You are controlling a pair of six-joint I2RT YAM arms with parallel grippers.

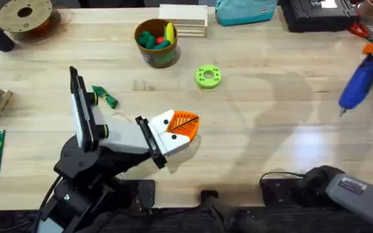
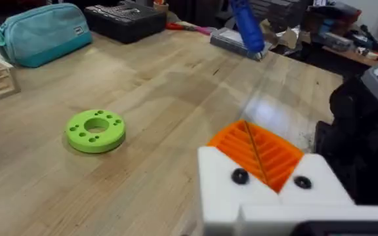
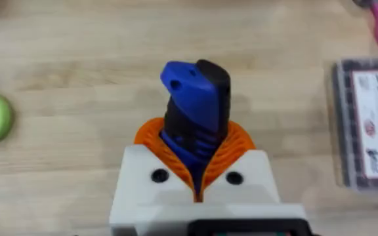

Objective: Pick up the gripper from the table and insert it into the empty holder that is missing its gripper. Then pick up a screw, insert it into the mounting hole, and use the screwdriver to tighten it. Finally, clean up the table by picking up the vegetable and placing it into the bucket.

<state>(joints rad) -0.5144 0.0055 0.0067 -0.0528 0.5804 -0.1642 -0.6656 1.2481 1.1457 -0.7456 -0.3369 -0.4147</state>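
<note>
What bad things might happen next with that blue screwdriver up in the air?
The right claw pinches the bright blue cylindrical screwdriver high on its body, so it might tip or slip out. Its thin silver bit hangs over the light wooden table near the edge clutter and could snag there.

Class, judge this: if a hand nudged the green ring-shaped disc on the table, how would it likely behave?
The green disc lies flat on the table, so it would probably slide, not roll. It looks like rigid plastic, likely stiff and light.
</note>
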